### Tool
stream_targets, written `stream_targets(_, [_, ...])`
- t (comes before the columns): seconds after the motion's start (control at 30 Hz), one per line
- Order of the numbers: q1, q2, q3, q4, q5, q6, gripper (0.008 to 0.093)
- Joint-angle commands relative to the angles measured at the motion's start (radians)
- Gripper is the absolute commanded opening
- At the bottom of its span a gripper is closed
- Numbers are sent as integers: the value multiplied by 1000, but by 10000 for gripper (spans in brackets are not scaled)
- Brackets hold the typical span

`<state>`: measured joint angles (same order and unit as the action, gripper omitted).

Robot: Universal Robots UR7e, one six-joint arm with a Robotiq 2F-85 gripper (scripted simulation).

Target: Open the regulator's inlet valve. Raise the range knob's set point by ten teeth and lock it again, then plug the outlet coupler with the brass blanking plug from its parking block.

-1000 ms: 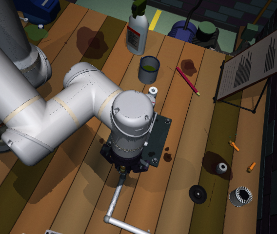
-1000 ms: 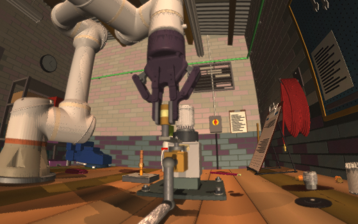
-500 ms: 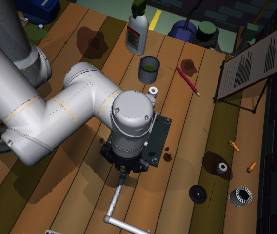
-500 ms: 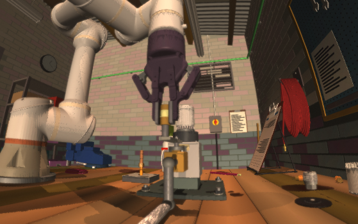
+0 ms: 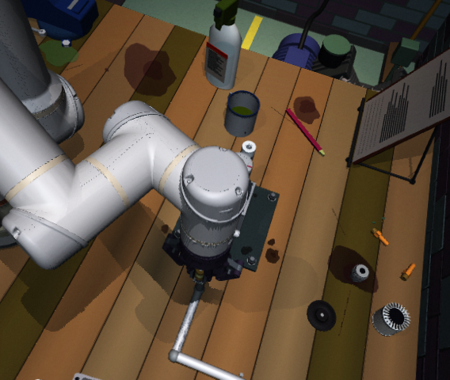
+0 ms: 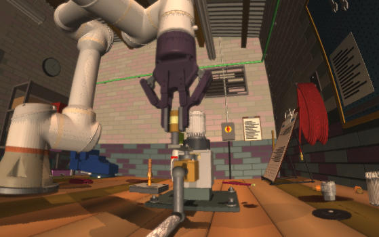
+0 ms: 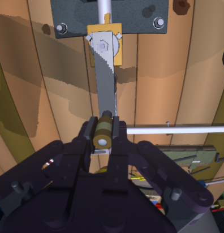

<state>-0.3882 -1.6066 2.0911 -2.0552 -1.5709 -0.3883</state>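
Note:
The inlet valve's handle grip, a short brass-coloured cylinder standing up from the end of a flat grey lever, is held in my closed gripper. The lever pivots on the brass valve block at the front of the regulator. The ribbed white range knob stands on top of the regulator, just right of my fingers. The brass blanking plug stands upright in its parking block to the left. The outlet coupler is hidden from me.
The grey inlet pipe runs from the valve toward the table's front and bends at an elbow. A spray bottle, a cup and a pencil lie behind the regulator; a clipboard stand, a disc and ribbed cylinders lie right.

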Motion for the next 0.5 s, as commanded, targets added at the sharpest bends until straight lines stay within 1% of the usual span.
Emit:
stream_targets(0.0, [0,0,0,-1,0,0,80])
stream_targets(0.43, [0,0,0,-1,0,0,80])
stream_targets(0.47, [0,0,0,-1,0,0,95])
